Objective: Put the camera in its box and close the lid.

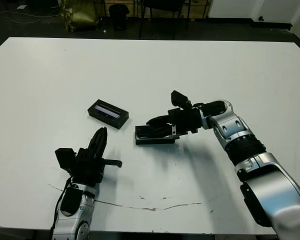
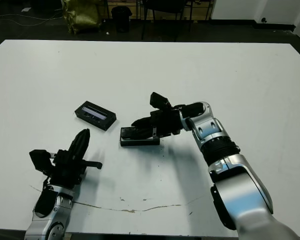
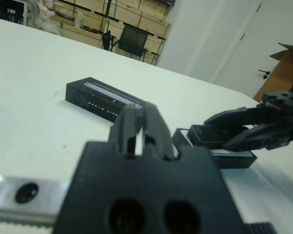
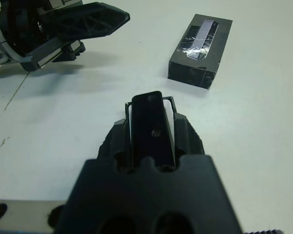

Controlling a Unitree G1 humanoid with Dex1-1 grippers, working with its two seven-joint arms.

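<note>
Camera point(image 4: 150, 127) sits clamped between the two fingers of the right pincer point(image 1: 157, 126), a slim black bar seen end-on in the right wrist view. It hangs right over the box point(image 1: 155, 139), low, at or inside the tray; whether it touches the lining cannot be told. Box lies near bench centre, long side running left-right, mostly covered by the right pincer's fingers; its wire-thin rim shows just beyond the camera tip in the wrist view.

Lid point(image 1: 108, 113) lies flat on the bench point(image 1: 190, 75), just left of and slightly farther than the box, apart from it, angled, pale strip facing up.

Right arm reaches in from the right near edge, forearm slanting left toward the box.

Left pincer point(image 1: 97, 144) rests low at the near left, well apart from the box and near the lid's close side. Fingers pressed together, holding nothing, pointing away toward the lid.

Bench is white, with a thin dark scratch line along the near edge. Beyond the far edge: dark floor, chair legs, a yellowish bag.
</note>
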